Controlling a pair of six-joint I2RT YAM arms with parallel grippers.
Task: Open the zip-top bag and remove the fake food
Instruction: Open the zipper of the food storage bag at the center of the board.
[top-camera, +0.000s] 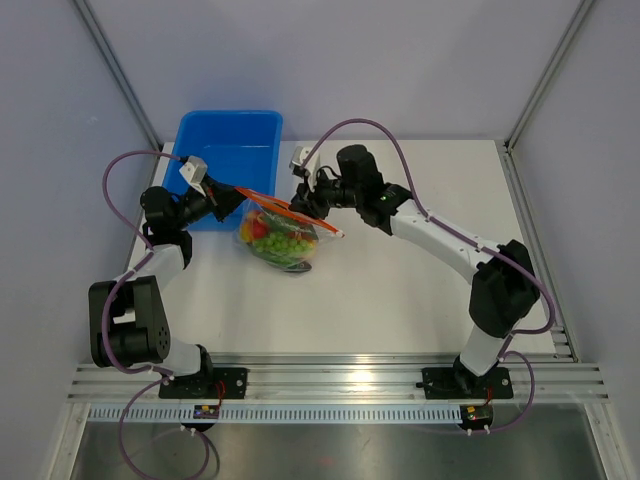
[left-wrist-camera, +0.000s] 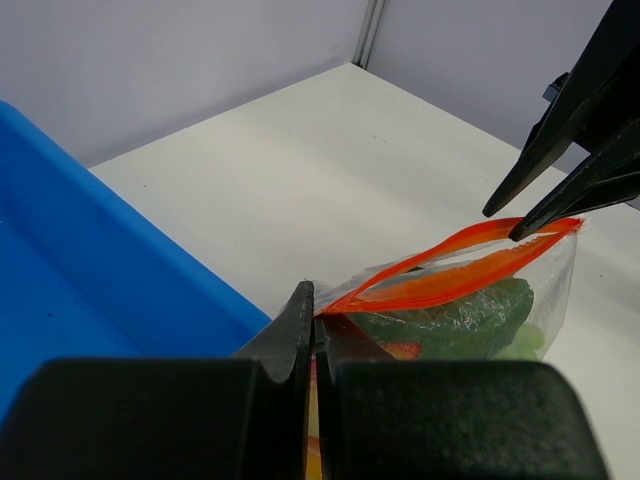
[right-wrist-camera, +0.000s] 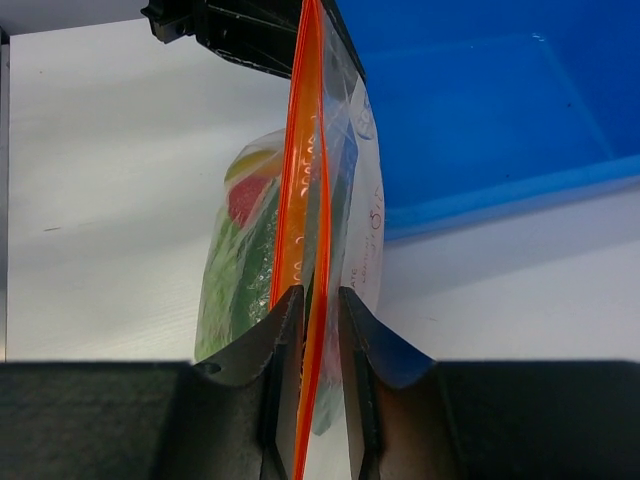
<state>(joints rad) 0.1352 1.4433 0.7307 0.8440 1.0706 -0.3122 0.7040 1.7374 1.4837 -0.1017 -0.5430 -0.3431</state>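
Zip-top bag (top-camera: 280, 238) hangs stretched between the two arms, just in front of the blue tub (top-camera: 225, 140) at the back left of the bench (top-camera: 400, 300). Its orange-red zip strip (top-camera: 290, 210) runs along the top, from the left fingers (top-camera: 232, 207) at one end to the right fingers (top-camera: 303, 207) near the other, with a short tail of strip sticking out past them.

The left fingers are pressed together on their end of the strip, with no gap visible between them in the left wrist view. The right fingers are still slightly apart and closing, with a gap beside the strip that passes between them. In the left wrist view the two lips of the strip (left-wrist-camera: 455, 265) stand slightly parted in the middle, making a narrow slit.

The fake food (top-camera: 278, 240) is all inside the clear plastic: green pieces (right-wrist-camera: 235, 280) low down, with a red piece (right-wrist-camera: 250, 198) and some yellow above them. Handwriting shows on the side of the bag facing the tub. Whether the bottom of the bag rests on the bench or hangs just above it I cannot tell
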